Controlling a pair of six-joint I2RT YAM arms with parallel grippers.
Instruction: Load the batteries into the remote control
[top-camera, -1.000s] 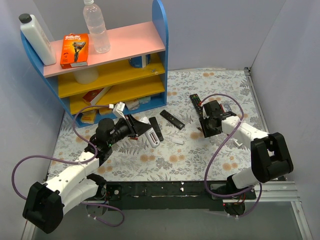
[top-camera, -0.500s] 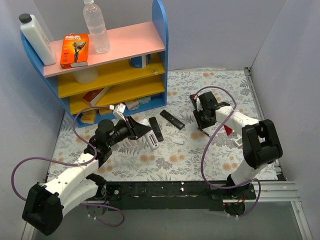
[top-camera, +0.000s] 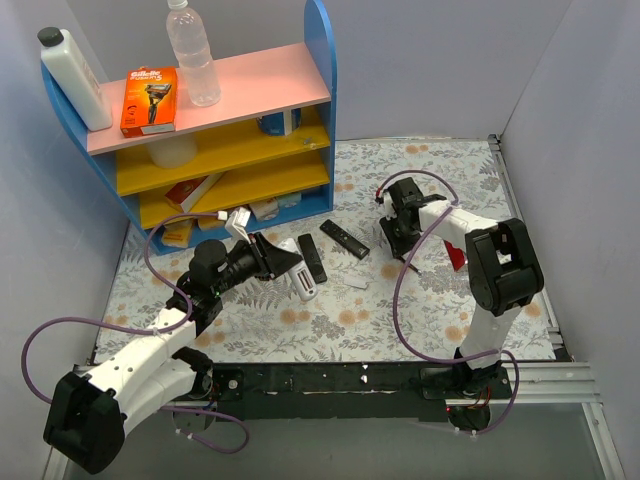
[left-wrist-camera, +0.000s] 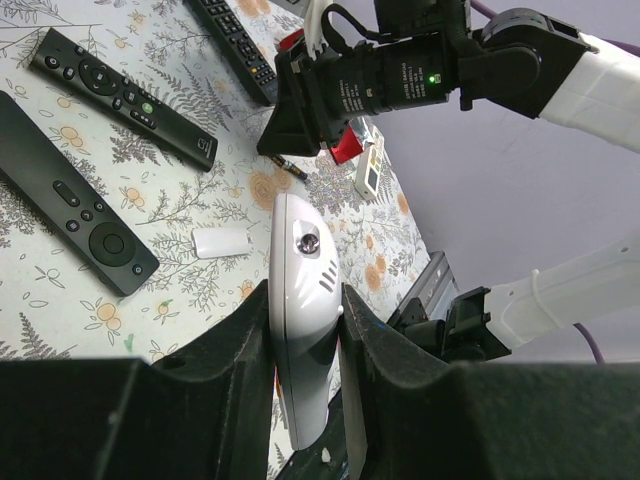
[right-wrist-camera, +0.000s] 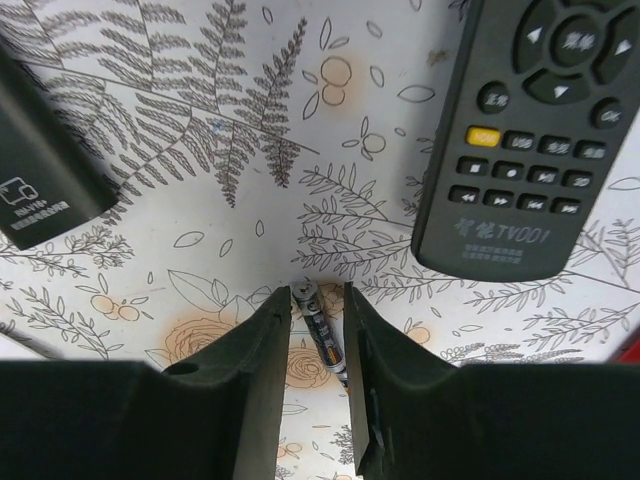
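Note:
My left gripper (top-camera: 288, 262) is shut on a white remote control (top-camera: 303, 282) and holds it above the mat. In the left wrist view the remote (left-wrist-camera: 300, 250) sits clamped between the fingers of the left gripper (left-wrist-camera: 303, 290). My right gripper (top-camera: 398, 244) hovers at the near end of a black remote (top-camera: 390, 203). One thin dark battery with yellowish print (right-wrist-camera: 322, 330) lies on the mat and shows between the narrowly parted fingers of the right gripper (right-wrist-camera: 318, 292). The battery also shows in the top view (top-camera: 409, 263) and the left wrist view (left-wrist-camera: 290, 167).
Two more black remotes (top-camera: 312, 257) (top-camera: 344, 238) and a small white cover (top-camera: 355, 284) lie mid-mat. A blue shelf (top-camera: 320, 90) with bottles and boxes stands at the far left. A red object (top-camera: 455, 256) lies right of my right gripper. Walls enclose the mat.
My right gripper has swung away from me and slightly left, to the near end of the black remote. My left gripper has stayed put with the white remote.

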